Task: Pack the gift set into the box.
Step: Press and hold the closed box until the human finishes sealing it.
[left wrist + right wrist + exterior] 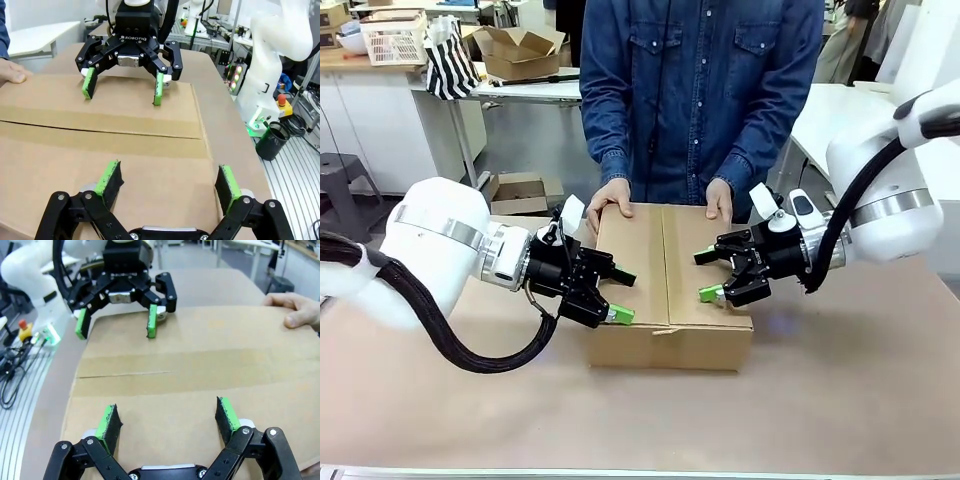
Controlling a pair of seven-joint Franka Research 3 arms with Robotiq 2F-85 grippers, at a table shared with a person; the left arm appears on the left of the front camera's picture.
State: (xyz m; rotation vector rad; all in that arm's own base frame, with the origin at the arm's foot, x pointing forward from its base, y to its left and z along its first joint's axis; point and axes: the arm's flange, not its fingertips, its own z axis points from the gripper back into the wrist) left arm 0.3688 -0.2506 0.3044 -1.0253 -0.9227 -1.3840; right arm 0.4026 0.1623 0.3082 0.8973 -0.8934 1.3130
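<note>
Box (pixel 670 285) on tabletop (pixel 840 400), flaps folded shut, person's hands on far edge. Left claw (pixel 617 296) and right claw (pixel 708 275) both open, empty, flanking lid. Packing looks done; sealing maybe left.

White arms, black corrugated cables, black hands with green pads (pixel 110 179), "ROBOTIQ" lettering.

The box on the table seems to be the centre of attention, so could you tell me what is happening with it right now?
The box lies on the table with its top flaps folded shut. A person in a denim shirt rests both hands on its far edge. The left gripper and the right gripper sit open at opposite sides of the box top, facing each other and holding nothing.
</note>
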